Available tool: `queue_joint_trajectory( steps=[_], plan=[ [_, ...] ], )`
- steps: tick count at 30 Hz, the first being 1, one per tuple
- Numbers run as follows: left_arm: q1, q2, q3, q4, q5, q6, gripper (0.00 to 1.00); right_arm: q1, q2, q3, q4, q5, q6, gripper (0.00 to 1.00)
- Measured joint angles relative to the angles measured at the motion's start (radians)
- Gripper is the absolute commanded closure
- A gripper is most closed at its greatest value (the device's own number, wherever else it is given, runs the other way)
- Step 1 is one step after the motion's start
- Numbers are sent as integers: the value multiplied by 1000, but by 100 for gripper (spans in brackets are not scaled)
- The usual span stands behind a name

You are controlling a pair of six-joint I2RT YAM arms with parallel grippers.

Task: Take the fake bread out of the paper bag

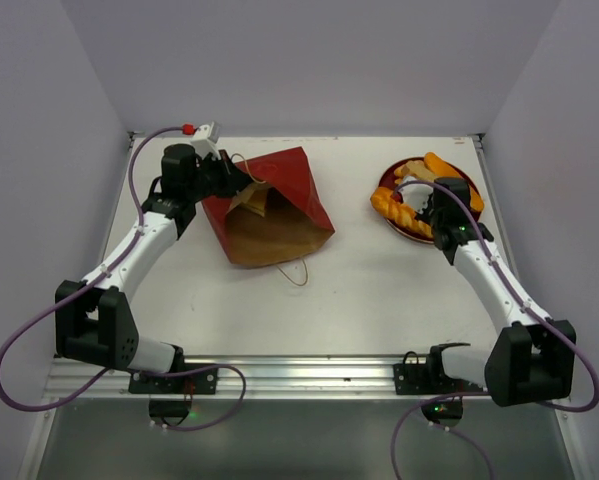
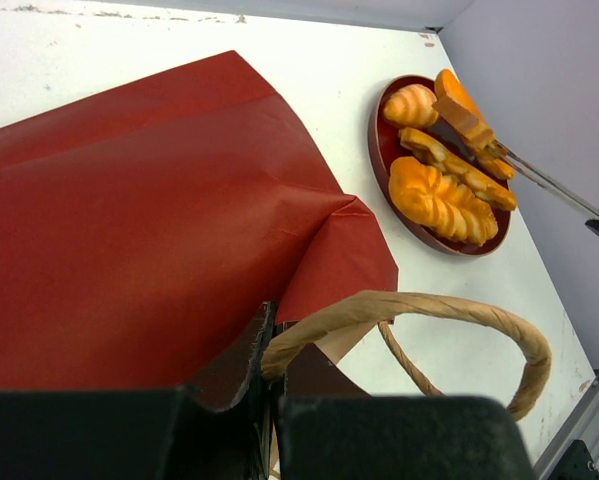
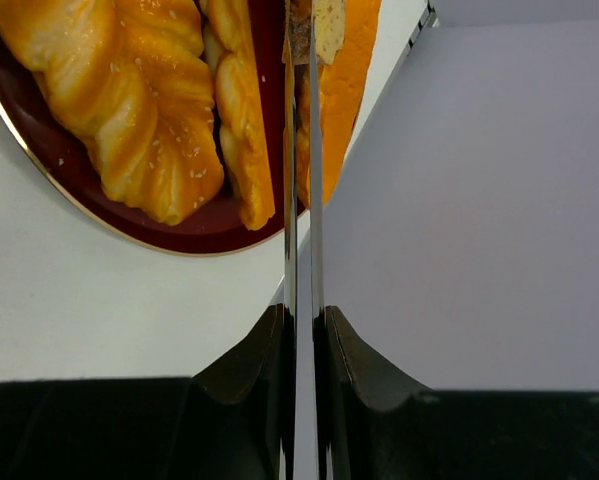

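1. While the paper bag [image 1: 289,190] lies on its side left of centre on the table [image 1: 379,290], its rim is pinched between the closed fingers of the left gripper [image 2: 271,350], at the far left corner of the mouth.
2. The brown inside of the bag is seen through the mouth, which is turned towards the near edge of the table.
3. One looped handle [image 2: 459,315] is arched just beside the left fingers. The second handle [image 1: 297,270] is laid flat on the table at the near side of the bag.
4. The fake bread [image 2: 439,195] is gathered on a round dark-red plate [image 2: 379,150] at the far right of the table, well apart from the bag.
5. A braided loaf, a long narrow loaf and a rounded pastry are laid side by side on the plate, all glossy and golden-orange.
6. The right gripper [image 3: 300,60] is held over the plate, and a pale slice [image 3: 329,25] is gripped between the tips of thin metal tongs held in its fingers.
7. Whether the slice is touching the pastries beneath it cannot be told.
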Motion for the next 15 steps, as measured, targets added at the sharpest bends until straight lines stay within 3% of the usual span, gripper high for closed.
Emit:
queue_joint_trajectory(
  steps=[7, 12, 15],
  plan=[
    [0, 0, -2, 10, 3, 0, 100, -5, 58, -12, 62, -2, -48, 94],
    [0, 0, -2, 10, 5, 0, 100, -6, 59, -18, 74, -3, -61, 75],
    [0, 0, -2, 10, 5, 0, 100, -10, 63, -19, 71, -19, -64, 69]
  ],
)
